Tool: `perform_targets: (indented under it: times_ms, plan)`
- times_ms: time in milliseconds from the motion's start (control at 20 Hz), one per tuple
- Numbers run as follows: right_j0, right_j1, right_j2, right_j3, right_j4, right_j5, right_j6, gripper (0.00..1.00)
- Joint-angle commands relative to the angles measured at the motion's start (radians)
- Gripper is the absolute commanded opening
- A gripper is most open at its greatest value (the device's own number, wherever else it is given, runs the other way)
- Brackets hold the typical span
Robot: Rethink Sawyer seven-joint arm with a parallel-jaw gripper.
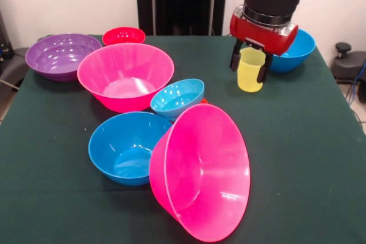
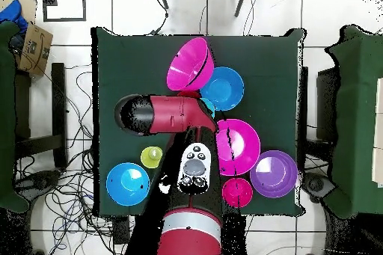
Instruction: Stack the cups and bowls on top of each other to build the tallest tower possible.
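At the front view's upper right, the hand grips the yellow cup, fingers closed on its sides, above the bench.

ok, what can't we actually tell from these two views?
- Front view: whether the yellow cup rests on the table or hangs lifted in the end effector.
- Overhead view: the arm covers the end effector's grip; only the yellow cup shows.
- Front view: the tilted pink bowl and light-blue bowl hide most of something red between them.
- Front view: the end effector covers part of the far blue bowl.
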Motion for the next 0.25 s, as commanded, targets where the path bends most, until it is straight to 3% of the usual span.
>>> perform_targets:
  times_ms: [50,250]
  plan:
    - [0.035,0.037,0.056,-0.060,-0.116,-0.035,-0.058,1.00]
    - [0.036,0.044,0.062,-0.069,-0.120,-0.047,-0.035,1.00]
